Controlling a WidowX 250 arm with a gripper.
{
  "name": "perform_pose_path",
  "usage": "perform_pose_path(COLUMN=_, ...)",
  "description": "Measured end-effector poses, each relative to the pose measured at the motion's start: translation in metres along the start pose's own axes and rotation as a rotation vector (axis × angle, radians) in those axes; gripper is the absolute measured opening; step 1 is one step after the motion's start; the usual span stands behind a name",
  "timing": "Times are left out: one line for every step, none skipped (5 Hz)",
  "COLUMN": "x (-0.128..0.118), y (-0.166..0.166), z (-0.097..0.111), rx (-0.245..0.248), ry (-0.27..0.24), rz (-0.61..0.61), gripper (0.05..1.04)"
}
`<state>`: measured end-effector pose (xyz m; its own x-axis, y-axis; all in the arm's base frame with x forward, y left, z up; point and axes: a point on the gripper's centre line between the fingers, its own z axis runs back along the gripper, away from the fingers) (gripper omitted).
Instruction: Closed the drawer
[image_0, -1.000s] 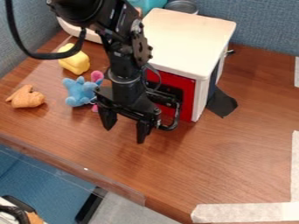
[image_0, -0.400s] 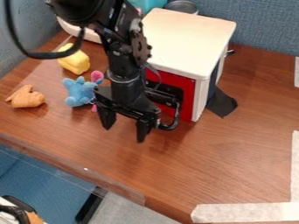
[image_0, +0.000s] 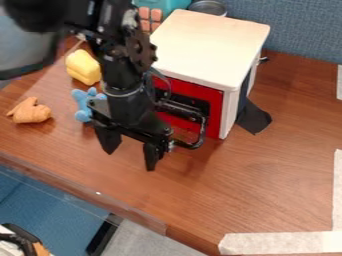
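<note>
Camera view | my hand (image_0: 129, 159) spread, tips apart above the wood-grain desk (image_0: 267, 185) | red drawer front (image_0: 214, 107) beside it, in the white, smooth-topped cabinet (image_0: 210, 42), bent black handle (image_0: 199, 141) near me | my hand partly covers a soft blue toy (image_0: 81, 103) | rounded yellow toy (image_0: 83, 66), lumpy orange toy (image_0: 30, 111) beyond

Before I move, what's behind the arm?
Past the arm, part of a blue toy shows on one side, the red front of the white box on the other. The arm hides the toy's rest; whatever else is there, I can't tell.
</note>
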<state>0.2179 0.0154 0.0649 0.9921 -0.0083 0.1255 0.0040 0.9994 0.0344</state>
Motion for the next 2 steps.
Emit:
perform_pose_path(x=-0.013, y=0.0, z=0.013, rx=-0.01, ry=-0.016, rz=-0.01, gripper=1.0)
perform_pose_path(x=-0.025, y=0.0, z=0.04, rx=-0.01, ry=-0.054, rz=-0.008, gripper=1.0)
